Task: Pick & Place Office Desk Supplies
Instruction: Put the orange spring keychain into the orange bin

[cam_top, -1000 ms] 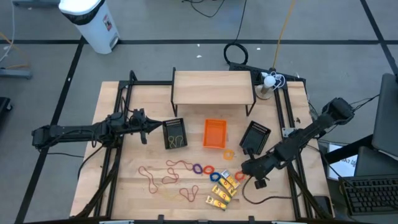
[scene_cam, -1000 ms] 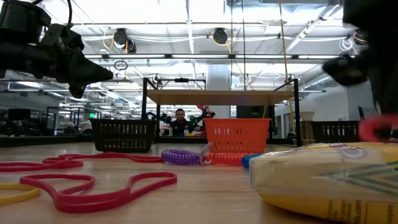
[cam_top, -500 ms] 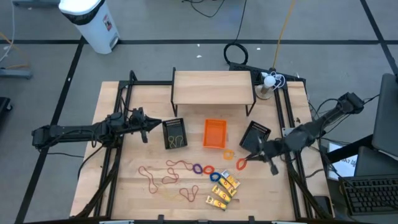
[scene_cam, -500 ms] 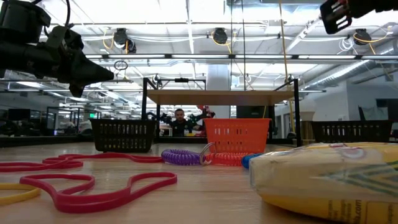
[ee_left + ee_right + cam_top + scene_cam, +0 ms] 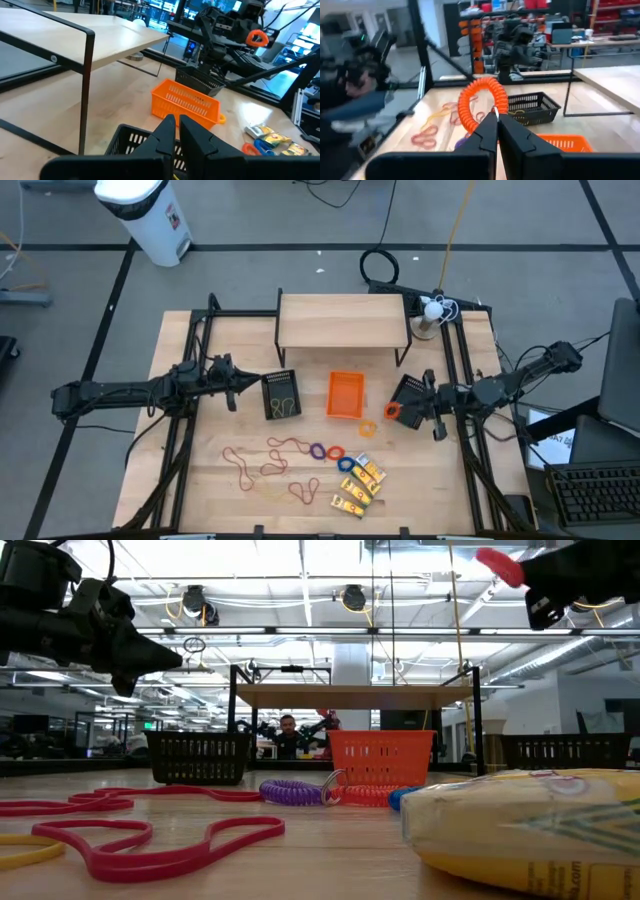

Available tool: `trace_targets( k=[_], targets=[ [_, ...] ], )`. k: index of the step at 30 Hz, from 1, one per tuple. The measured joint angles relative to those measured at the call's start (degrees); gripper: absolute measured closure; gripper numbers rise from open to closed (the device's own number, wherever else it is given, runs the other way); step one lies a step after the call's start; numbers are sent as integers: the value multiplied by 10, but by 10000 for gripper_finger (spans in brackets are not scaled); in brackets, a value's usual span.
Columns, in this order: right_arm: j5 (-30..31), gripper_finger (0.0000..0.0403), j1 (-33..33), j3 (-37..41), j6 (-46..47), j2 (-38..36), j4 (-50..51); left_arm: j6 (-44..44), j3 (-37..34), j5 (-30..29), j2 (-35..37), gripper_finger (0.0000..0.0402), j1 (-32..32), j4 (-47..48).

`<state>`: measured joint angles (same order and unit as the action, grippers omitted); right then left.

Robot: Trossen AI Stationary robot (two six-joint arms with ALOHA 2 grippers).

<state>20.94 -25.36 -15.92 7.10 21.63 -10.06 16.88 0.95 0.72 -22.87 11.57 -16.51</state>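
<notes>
My right gripper (image 5: pixel 400 412) is shut on a red-orange coil ring (image 5: pixel 482 102) and hangs in the air above the right black basket (image 5: pixel 412 398). The low view shows the ring (image 5: pixel 498 566) high above the table. My left gripper (image 5: pixel 236 387) is shut and hovers beside the left black basket (image 5: pixel 281 394), which holds tan bands. Loose on the table lie red rubber bands (image 5: pixel 268 456), a purple ring (image 5: pixel 318 450), a blue ring (image 5: pixel 347 464), an orange ring (image 5: pixel 367 428) and yellow packets (image 5: pixel 360 485). My right gripper pinches the coil ring's rim (image 5: pixel 493 109) between its two fingertips. The ring is lifted clear of the table and stands out beyond the fingertips, toward the table's left in the high view.
An orange basket (image 5: pixel 346 395) sits between the two black baskets. A wooden shelf on black legs (image 5: pixel 343 318) stands behind them at the far side. Black frame rails (image 5: pixel 190 370) run along both sides of the table. A person shows far off in the room (image 5: pixel 289 730).
My right gripper has lifted the red-orange ring off the table beside the yellow packets. It has carried the ring up and toward the far edge, to above the right black basket, and the arm has swung round. My left gripper has kept still.
</notes>
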Motion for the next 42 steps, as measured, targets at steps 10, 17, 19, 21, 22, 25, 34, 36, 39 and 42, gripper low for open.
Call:
trace_targets(
  k=[10,17,19,21,22,25,34,36,39,42],
  targets=[
    [-17,403,61,-198,-8,220,120,0,0,1,0,378,0,0],
    [-40,403,137,-363,5,444,275,0,0,2,0,378,0,0],
    [-31,403,155,-383,-4,496,280,-2,0,2,0,378,0,0],
    [-41,403,173,-396,-14,539,288,-3,0,2,0,378,0,0],
    [-52,403,181,-400,-17,557,297,-3,0,2,0,378,0,0],
    [-66,403,201,-405,-18,600,314,-7,0,2,0,378,0,0],
    [-139,403,239,-405,-26,664,285,-17,0,2,0,378,0,1],
    [-144,403,248,-405,-29,664,285,-17,0,2,0,378,0,3],
    [-169,403,263,-405,-31,664,282,-17,0,2,0,378,0,4],
    [-182,402,270,-405,-28,664,283,-17,0,2,0,378,0,4]
  ],
)
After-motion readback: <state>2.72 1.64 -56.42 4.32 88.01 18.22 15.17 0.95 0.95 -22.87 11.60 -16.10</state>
